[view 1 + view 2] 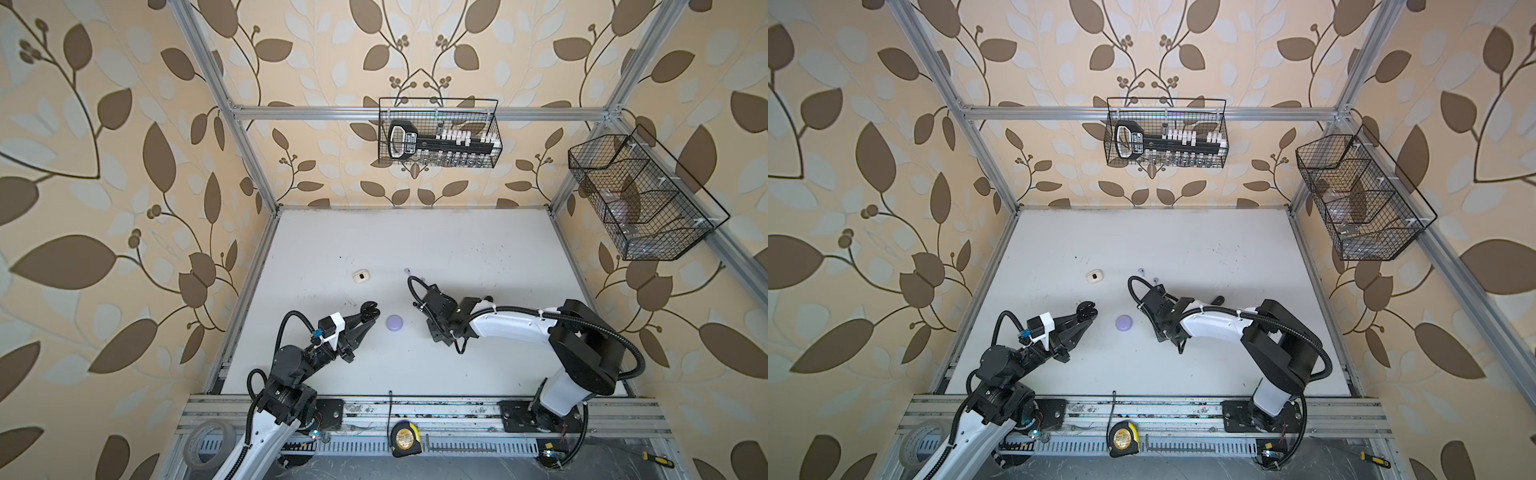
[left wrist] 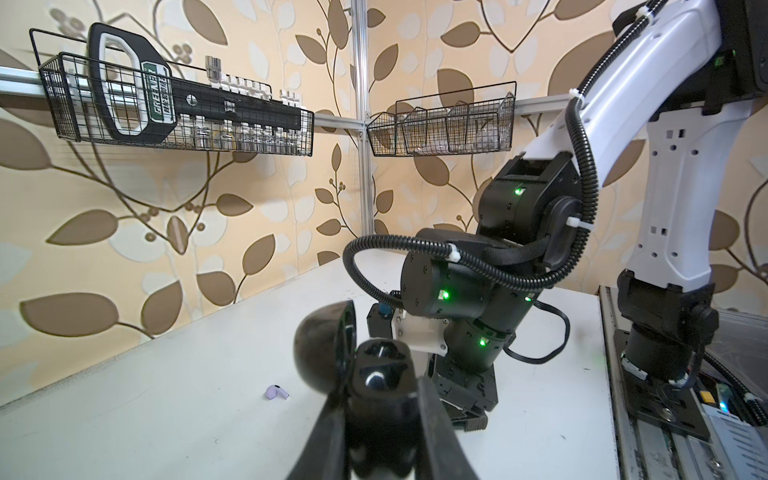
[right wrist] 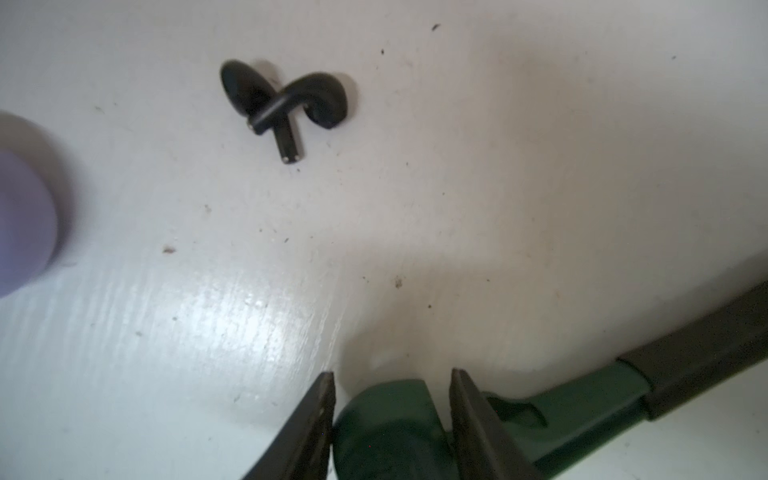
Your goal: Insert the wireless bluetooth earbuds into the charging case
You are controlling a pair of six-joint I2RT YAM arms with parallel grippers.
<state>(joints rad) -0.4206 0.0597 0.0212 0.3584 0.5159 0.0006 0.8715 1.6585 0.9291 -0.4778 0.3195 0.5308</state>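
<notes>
My left gripper [image 1: 369, 312] is shut on an open black charging case [image 2: 376, 376]. The case's lid [image 2: 322, 351] is swung up to one side. Two black earbuds [image 3: 245, 89] [image 3: 322, 97] lie on the white table with their stems crossed, ahead of my right gripper [image 3: 392, 372]. That gripper points down at the table, jaws shut on the round head of a dark green tool [image 3: 382, 428]. A closed lilac case [image 1: 394, 323] sits between the two grippers. Two lilac earbuds [image 1: 406, 270] [image 1: 422, 279] lie beyond the right wrist. In both top views the black earbuds are hidden under the right arm.
A whitish case [image 1: 361, 276] with a dark spot lies farther back on the left. Wire baskets hang on the back wall [image 1: 438, 133] and the right wall [image 1: 640, 199]. A tape measure [image 1: 405, 438] and a tape roll [image 1: 210, 446] sit on the front rail.
</notes>
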